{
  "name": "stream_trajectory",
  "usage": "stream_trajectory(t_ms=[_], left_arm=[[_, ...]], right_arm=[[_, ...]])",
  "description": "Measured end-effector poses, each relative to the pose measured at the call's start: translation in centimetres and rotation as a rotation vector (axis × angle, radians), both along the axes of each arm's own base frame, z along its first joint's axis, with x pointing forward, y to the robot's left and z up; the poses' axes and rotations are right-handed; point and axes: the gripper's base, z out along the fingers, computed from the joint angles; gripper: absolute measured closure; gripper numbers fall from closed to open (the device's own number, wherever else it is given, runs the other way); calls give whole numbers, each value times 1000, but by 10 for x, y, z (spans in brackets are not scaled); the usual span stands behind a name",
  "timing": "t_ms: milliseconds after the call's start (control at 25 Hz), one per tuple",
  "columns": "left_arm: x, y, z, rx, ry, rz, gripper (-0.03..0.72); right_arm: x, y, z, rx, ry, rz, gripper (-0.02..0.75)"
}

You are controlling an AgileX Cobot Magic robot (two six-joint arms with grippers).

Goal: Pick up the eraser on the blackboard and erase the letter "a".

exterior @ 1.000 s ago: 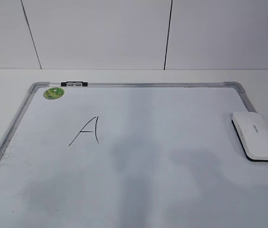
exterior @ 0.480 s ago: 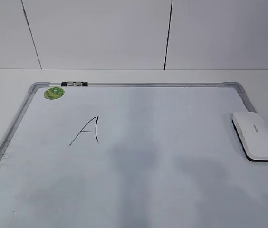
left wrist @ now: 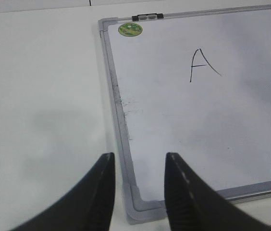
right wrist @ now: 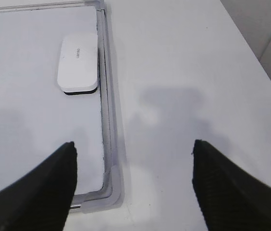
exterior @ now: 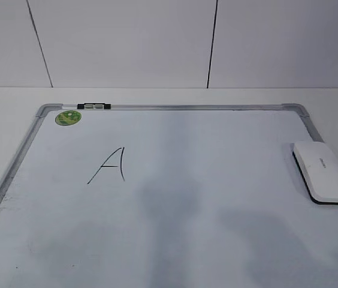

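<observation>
The white eraser (exterior: 322, 171) lies flat at the right edge of the blackboard (exterior: 175, 107), a white board in a silver frame. No lowercase letter "a" shows in any view; only a tall capital A (exterior: 110, 165) stands on the left half. My left gripper (left wrist: 139, 156) is open and empty above the board's near left corner (left wrist: 140, 211). Over the near right corner (right wrist: 114, 185), my right gripper (right wrist: 133, 144) is wide open and empty. The eraser (right wrist: 79, 61) lies well ahead of it, just inside the frame. Neither gripper shows in the exterior view.
A round green sticker (exterior: 68, 117) and a small black-and-silver clip (exterior: 93, 106) sit at the board's far left corner. White tabletop surrounds the board, with a tiled wall (exterior: 169, 42) behind it.
Eraser and board have not moved. The soft shadows on the near part of the board have shifted slightly.
</observation>
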Motion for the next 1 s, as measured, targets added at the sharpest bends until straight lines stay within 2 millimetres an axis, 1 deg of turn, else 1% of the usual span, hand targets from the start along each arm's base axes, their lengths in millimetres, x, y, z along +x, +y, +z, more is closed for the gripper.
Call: stream_trajectory(t_ms=[400,1000], left_arm=[[0,0,0,0,0,0,449],[0,0,0,0,0,0,450]], right_arm=[[0,0,0,0,0,0,146],[0,0,0,0,0,0,146]])
